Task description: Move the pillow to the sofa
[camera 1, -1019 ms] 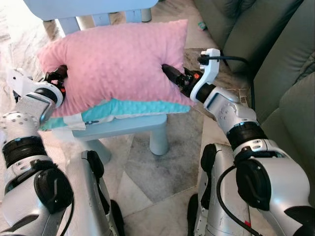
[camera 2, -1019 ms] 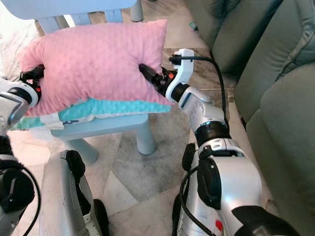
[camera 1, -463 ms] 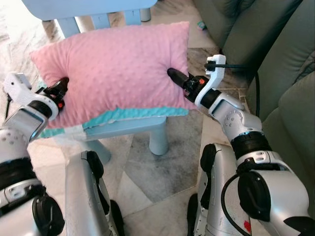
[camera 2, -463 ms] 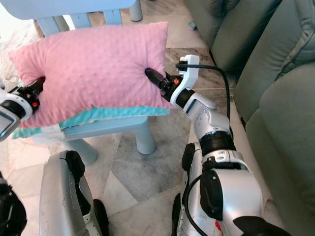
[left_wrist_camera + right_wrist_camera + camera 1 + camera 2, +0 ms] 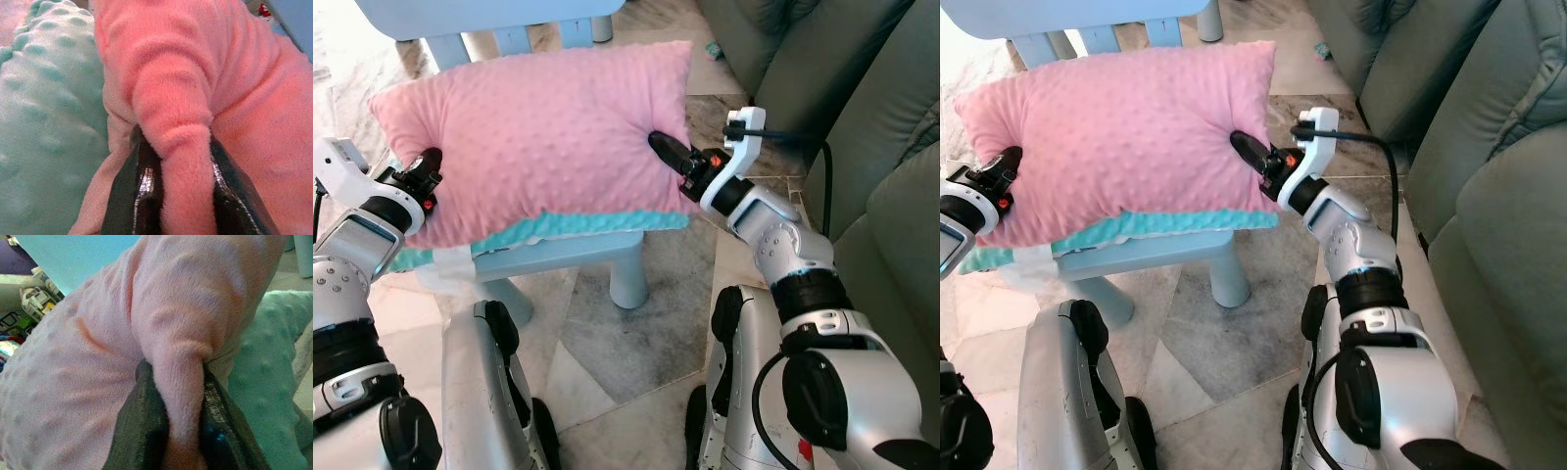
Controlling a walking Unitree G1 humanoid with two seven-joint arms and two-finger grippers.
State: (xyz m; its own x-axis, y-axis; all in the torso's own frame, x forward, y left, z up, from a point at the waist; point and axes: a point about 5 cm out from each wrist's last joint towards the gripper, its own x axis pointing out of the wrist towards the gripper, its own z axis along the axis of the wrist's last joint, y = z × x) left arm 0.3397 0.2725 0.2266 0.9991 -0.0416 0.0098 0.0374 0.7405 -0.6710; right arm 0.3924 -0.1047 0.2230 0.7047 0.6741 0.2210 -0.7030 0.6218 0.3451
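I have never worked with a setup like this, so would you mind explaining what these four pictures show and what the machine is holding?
This is a humanoid robot with two silver arms, each ending in a two-fingered black tool. The two wide pictures come from a stereo camera on its head, looking down at its own arms and legs. The two close-ups come from cameras on its wrists. The left tool and the right tool each pinch a fold of the pink pillow, which has a separate teal pillow under it, at opposite ends. The pillow is over a small light-blue chair on a marble floor. The grey-green sofa, its destination, stands on the robot's right.
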